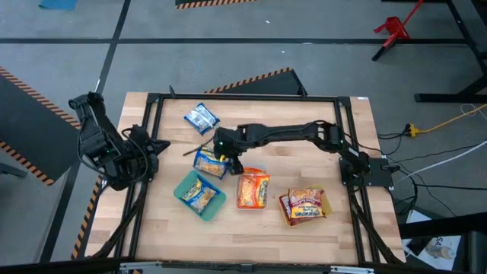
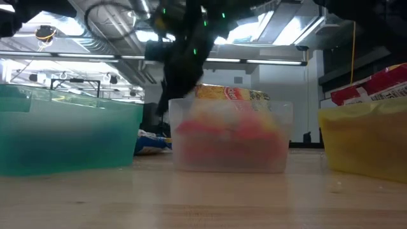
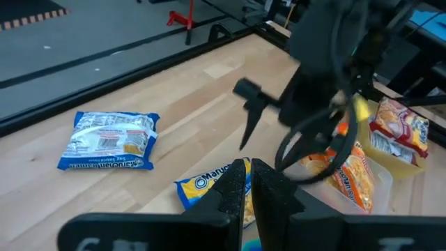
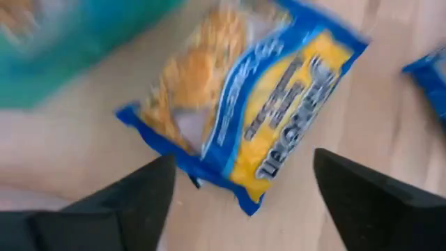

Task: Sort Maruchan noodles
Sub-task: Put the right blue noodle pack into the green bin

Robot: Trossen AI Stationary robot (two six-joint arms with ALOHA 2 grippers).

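Right wrist view is basically all I need here: my right gripper [image 4: 240, 192] hangs straight over a blue and yellow noodle packet [image 4: 244, 104] lying flat on the bench [image 4: 83, 160], fingers spread wide with nothing between them. From above, that same packet [image 1: 211, 162] sits near the middle of the bench, just beside the teal tray [image 1: 199, 195], with the right gripper [image 1: 226, 152] right on top of it. Handling-wise, I'd guess these are super light, crinkly plastic with a brittle noodle block inside, so squeeze too hard and you get crumbs, and the film looks slippery. I'd take it across the short width around the middle of the block, not by the floppy sealed ends. Counting from the high view: one blue-white packet [image 1: 202, 117] alone toward the far edge of the bench, the one under my gripper, at least one yellowish packet in the teal tray, orange ones in the clear tray [image 1: 253, 189], and red ones in the yellow tray [image 1: 303, 206]. Stacks in the trays hide how many are in each, so I can't give a firm total, but only two loose ones are left on the wood. Three trays total. Left gripper [image 3: 249, 188] is parked off at the left edge of the bench, fingers nearly touching and holding nothing, just watching the show.
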